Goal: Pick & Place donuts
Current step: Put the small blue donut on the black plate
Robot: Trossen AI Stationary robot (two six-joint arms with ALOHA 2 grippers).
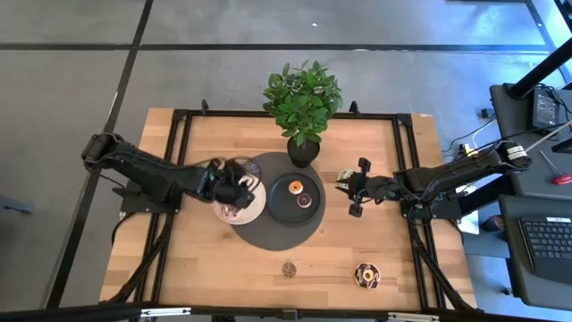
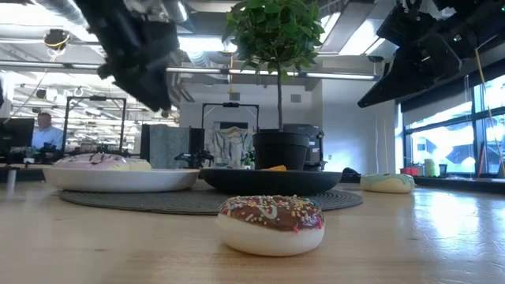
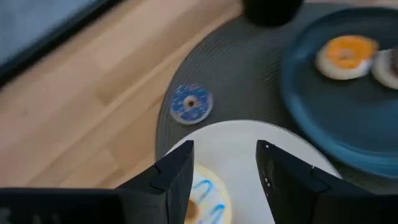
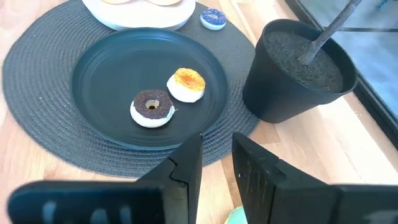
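Donuts: small toy rings, probably light and firm with slick icing; best pinched across the ring.
Where: sprinkled donut (image 1: 365, 275) at the table's 5 o'clock; two on the black plate (image 4: 99, 81); more on the white plate (image 1: 255, 210).
Left gripper (image 3: 224, 165): fingers spread, empty, above the white plate.
Right gripper (image 4: 216, 163): part-spread at 3 o'clock; grip unclear.
Hidden: white plate's load, under the left arm.

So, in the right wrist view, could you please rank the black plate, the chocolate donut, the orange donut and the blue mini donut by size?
1. black plate
2. chocolate donut and orange donut, about alike
3. blue mini donut, though it sits farthest from the camera
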